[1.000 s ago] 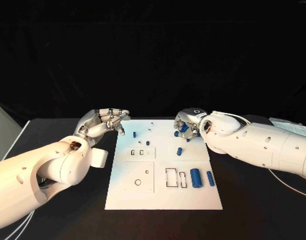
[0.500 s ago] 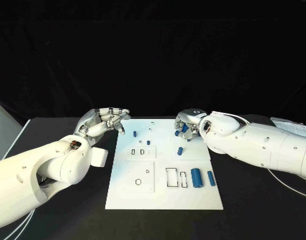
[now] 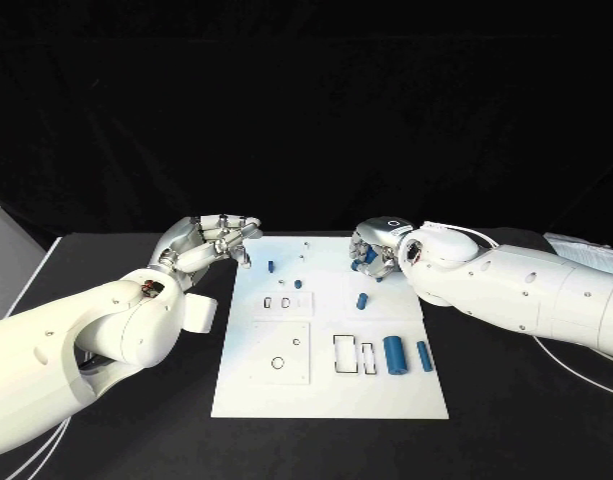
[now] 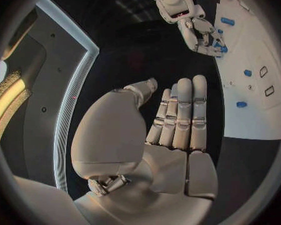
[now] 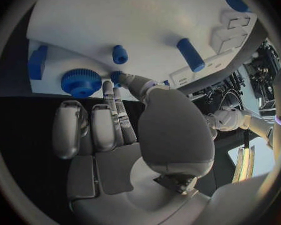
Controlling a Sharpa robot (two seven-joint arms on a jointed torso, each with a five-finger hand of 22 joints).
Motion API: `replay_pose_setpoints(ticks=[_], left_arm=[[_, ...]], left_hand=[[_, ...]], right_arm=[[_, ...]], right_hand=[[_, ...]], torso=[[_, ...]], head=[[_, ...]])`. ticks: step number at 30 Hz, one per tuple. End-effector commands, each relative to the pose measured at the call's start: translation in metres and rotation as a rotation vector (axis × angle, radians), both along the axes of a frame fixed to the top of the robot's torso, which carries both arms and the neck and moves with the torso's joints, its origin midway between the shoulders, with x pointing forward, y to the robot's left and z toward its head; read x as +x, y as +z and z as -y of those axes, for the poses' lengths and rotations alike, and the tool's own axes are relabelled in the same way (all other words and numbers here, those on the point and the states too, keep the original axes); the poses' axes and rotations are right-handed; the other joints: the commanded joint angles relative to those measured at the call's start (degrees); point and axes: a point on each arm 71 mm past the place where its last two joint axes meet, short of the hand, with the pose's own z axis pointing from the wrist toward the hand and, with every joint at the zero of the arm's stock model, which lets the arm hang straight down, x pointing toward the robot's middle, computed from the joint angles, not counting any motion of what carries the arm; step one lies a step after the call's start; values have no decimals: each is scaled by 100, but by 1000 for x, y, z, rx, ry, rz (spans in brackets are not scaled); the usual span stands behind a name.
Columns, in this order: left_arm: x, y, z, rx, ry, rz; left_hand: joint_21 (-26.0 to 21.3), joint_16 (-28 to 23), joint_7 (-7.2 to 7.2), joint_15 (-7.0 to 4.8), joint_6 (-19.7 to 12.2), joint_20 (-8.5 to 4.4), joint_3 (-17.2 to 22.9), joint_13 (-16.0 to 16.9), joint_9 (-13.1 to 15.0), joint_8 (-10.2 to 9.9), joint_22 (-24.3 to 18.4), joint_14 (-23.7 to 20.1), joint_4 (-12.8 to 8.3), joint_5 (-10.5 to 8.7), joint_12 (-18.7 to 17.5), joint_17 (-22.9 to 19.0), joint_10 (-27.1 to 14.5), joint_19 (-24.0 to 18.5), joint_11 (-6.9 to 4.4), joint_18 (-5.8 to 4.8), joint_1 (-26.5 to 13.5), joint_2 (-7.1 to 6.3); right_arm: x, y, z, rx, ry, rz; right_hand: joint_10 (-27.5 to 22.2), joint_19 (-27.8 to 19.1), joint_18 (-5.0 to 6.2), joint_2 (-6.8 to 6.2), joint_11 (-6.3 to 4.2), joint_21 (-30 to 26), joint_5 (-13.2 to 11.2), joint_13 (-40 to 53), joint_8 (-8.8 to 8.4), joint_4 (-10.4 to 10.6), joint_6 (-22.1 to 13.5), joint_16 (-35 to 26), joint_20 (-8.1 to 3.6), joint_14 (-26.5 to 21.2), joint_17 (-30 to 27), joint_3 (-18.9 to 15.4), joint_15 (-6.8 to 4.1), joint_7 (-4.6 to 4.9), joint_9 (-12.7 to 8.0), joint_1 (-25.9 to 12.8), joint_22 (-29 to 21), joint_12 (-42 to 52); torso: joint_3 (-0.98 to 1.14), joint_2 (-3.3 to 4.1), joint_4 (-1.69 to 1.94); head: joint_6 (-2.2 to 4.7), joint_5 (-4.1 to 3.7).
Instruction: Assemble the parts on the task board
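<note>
The white board [image 3: 329, 340] lies flat on the black tabletop [image 3: 508, 400], between the two hands. The job looks only just begun, I think. Most of the small blue pieces lie loose on the board, and the cut-out holes nearest the robot look mostly unfilled.

The right hand [image 3: 374, 250] is at the far right corner of the board. From the right wrist, two of its fingers are curled in and the other two are straighter, and its thumb tip is right at a little blue peg [image 5: 117, 77]. I cannot tell if it is really pinching the peg or only touching it. Just beside those fingers sits one blue gear [image 5: 81, 82].

The left hand [image 3: 213, 243] is off the board, at the far left corner. Its fingers are straight and close together, and it holds nothing.

Counting from above: one board and two hands. One fat blue roll [image 3: 393, 354] and one thin blue stick [image 3: 424, 356] lie side by side, nearer the robot than the right hand. A short blue peg [image 3: 361, 301] lies between them and that hand. Two tiny blue bits [image 3: 272, 267] lie near the left hand's fingertips. Some more blue is tucked under the right hand, too hidden to count.
</note>
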Motion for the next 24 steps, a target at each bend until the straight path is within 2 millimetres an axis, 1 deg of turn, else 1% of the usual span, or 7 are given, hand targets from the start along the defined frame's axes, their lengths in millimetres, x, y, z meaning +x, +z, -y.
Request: replay_pose_setpoints(ticks=[1,9,15,16,17,21,24], left_arm=[[-1,1,2,-4,-20,5],[-1,2,2,-3,-19,4],[-1,2,1,-2,-17,2],[-1,2,1,-1,-16,2],[-1,2,0,-1,-16,2],[0,2,0,0,-14,1],[0,2,0,0,-14,1]], left_hand=[[22,16,-8,4,-50,-10,37,5,9,35,6,-47,-1,-3,-34,8,21,-43,-10,30,-50,26],[58,33,-13,1,-44,-10,56,10,17,43,29,-50,-15,-3,-31,10,23,-58,-14,31,-36,42],[66,37,-14,0,-43,-10,61,11,18,45,34,-51,-19,-3,-31,11,24,-62,-14,31,-31,46],[66,37,-14,0,-43,-10,61,11,18,45,34,-51,-19,-3,-31,11,24,-62,-14,31,-31,46],[66,37,-14,0,-43,-10,61,11,18,45,34,-51,-19,-3,-31,11,24,-62,-14,31,-31,46],[66,37,-14,0,-43,-10,61,11,18,45,34,-51,-19,-3,-31,11,24,-62,-14,31,-31,46],[66,37,-14,0,-43,-10,61,11,18,45,34,-51,-19,-3,-31,11,24,-62,-14,31,-31,46]], right_arm=[[0,-2,-2,-5,15,-17],[0,-1,-4,3,17,-10],[-1,1,-4,21,21,10],[-1,1,-4,24,20,13],[-1,2,-5,28,19,21],[-1,5,-5,41,10,53],[-1,7,-5,52,3,80]], right_hand=[[32,30,-86,60,-5,25,34,9,35,23,46,31,-5,200,-7,2,9,6,4,-4,5,-1],[66,31,-88,81,-14,35,37,14,54,39,77,44,-8,196,-7,11,4,-1,23,-4,20,4],[201,55,-102,153,-54,96,80,31,121,32,172,82,-29,191,-1,61,-27,-37,84,59,113,21],[259,72,-110,193,-72,129,75,42,154,23,221,92,-39,191,2,79,-42,-55,107,90,162,36],[370,93,-122,302,-109,179,-121,60,217,-12,301,117,-69,189,6,144,-77,-90,165,176,237,39],[526,132,-144,427,-162,260,-198,94,316,-75,416,156,-106,193,27,208,-115,-131,255,274,360,55],[616,162,-161,482,-186,320,-224,120,376,-125,461,177,-127,195,35,224,-136,-149,317,317,450,60]], torso=[[-3,10,-1],[-4,14,-11],[-4,14,-11],[-4,19,-7],[-6,20,-3],[-6,21,-8],[-9,22,-10]], head=[[-2,4],[-22,16],[-17,12],[-15,10],[-11,9],[-4,13],[2,16]])
